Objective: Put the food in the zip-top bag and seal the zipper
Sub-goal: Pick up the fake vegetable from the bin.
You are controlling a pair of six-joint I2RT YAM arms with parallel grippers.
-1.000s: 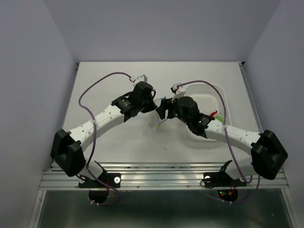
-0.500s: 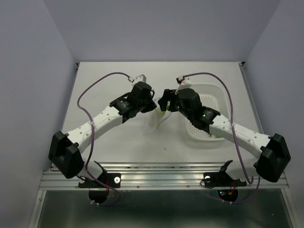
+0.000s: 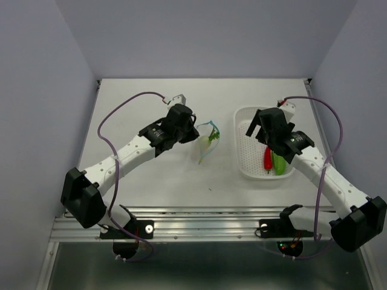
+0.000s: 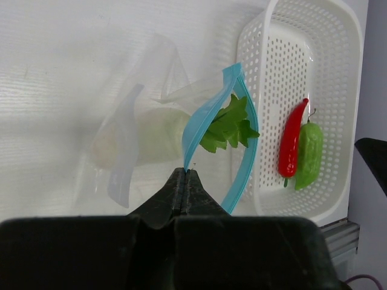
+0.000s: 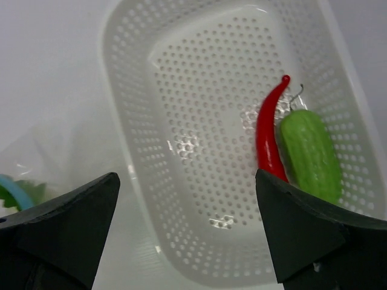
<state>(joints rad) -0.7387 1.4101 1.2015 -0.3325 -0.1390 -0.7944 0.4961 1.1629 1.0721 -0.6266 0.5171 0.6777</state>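
My left gripper [image 4: 186,173] is shut on the light-blue zipper [image 4: 208,115] of the clear zip-top bag [image 4: 130,142] and holds its mouth open; in the top view it [image 3: 195,130] is at the bag's [image 3: 207,144] left. The white radish [image 4: 154,136] lies inside the bag, its green top [image 4: 228,124] at the mouth. The red chili [image 5: 266,136] and the green pod [image 5: 309,156] lie side by side in the white basket [image 5: 181,90]. My right gripper [image 5: 186,178] is open and empty above the basket, seen over its far left part in the top view [image 3: 257,124].
The white perforated basket [image 3: 245,163] stands right of the bag, with the chili [image 3: 267,158] and pod [image 3: 279,164] at its near right end. The table's metal front rail [image 3: 205,220] runs below. Purple cables loop over both arms.
My right arm has swung right, away from the bag's mouth, to over the basket. The radish's green top now shows in the bag. The left gripper has kept its hold.
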